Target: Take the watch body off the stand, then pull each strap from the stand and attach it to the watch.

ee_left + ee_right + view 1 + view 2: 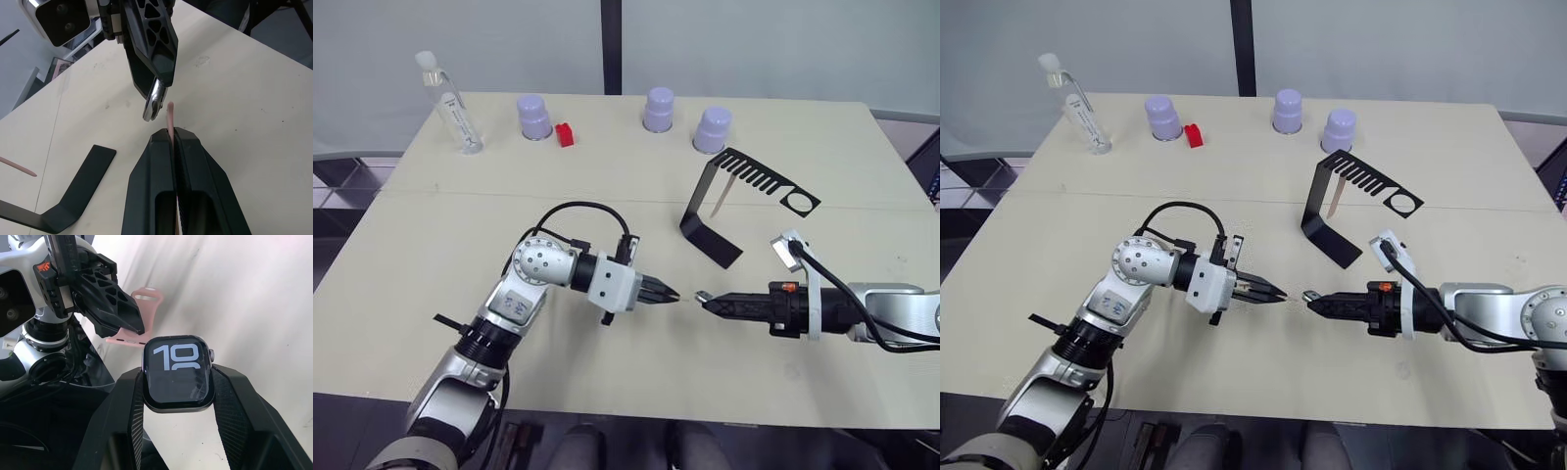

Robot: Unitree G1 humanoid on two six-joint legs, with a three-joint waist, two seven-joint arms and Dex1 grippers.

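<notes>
Gripping strap (139,318) in left gripper (672,294) | right gripper (705,299) clamps watch body (178,373) | tips nearly touching above worktop (607,382)

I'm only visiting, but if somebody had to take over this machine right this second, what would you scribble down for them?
Left pincer: shut on one pink strap, its end aimed at the watch.
Right pincer: shut on the watch body, screen lit, held just off the strap's tip.
The stand sits on the table behind the pincers; the second strap hangs from its comb arm.
Done: watch off the stand, first strap pulled.
Left: join this strap to the watch, then fetch and fit the hanging one.
</notes>
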